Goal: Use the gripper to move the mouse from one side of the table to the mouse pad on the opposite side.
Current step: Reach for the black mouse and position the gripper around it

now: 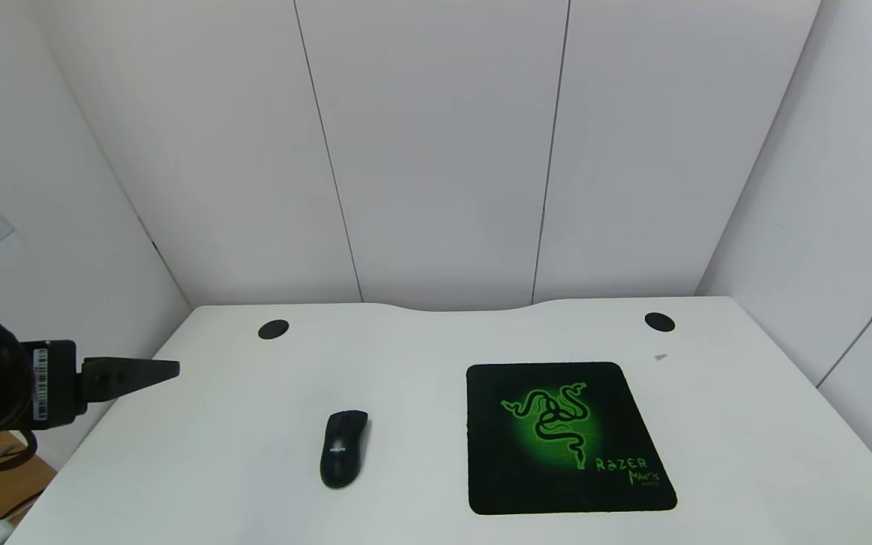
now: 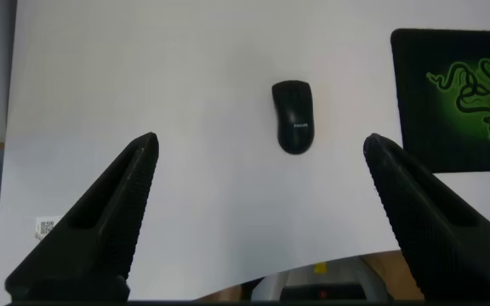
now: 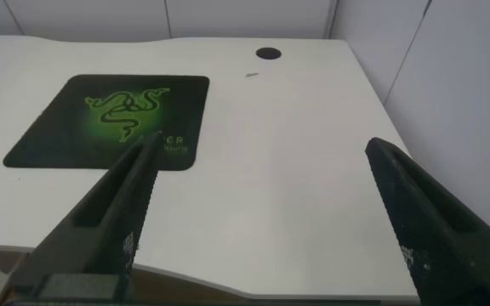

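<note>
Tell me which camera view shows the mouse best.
The left wrist view: the mouse lies whole and largest on the table, left of the mouse pad. The head view shows it whole but smaller. The right wrist view misses it.

We see even, diffuse light from above across the white worktop (image 1: 179, 469), with no hard shadows. The mouse (image 1: 344, 448) shows faint gloss and only a thin contact shadow; the mouse pad (image 1: 566, 437) logo glows saturated green. In the head view, wall seams splay outward towards the frame edges. Close foreground fingers (image 2: 100, 229) appear slightly soft.
</note>
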Action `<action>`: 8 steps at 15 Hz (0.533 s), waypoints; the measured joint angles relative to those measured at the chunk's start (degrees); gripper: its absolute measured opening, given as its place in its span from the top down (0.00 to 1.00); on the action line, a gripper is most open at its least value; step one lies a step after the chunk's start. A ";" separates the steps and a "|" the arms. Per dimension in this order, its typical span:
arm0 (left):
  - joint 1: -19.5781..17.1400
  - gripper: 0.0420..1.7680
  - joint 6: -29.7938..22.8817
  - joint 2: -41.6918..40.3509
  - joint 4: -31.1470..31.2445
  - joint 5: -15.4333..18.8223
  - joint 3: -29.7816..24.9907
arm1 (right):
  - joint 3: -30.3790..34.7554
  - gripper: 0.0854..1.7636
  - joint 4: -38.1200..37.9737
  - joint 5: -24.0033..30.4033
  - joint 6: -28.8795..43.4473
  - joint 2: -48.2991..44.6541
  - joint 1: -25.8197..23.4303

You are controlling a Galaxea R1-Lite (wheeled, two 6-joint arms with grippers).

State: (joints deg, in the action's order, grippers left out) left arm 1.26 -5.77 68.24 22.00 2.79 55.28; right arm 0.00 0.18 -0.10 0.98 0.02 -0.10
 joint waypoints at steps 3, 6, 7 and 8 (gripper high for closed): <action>1.66 0.03 -3.75 5.42 8.92 -0.44 7.06 | 0.00 0.03 0.00 0.00 0.00 0.00 0.00; 5.77 0.03 -9.42 11.30 15.49 -1.79 13.64 | 0.00 0.03 0.00 0.00 0.00 0.00 0.00; 7.23 0.03 -10.84 13.23 16.99 -2.90 15.43 | 0.00 0.03 0.00 0.00 -0.02 0.00 0.00; 8.66 0.03 -12.02 15.10 18.14 -4.32 16.98 | 0.00 0.03 0.02 -0.01 0.00 0.00 0.00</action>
State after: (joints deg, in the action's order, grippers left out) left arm 9.91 -17.79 83.35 40.14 -1.52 72.27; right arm 0.00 0.21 -0.11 0.98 0.02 -0.10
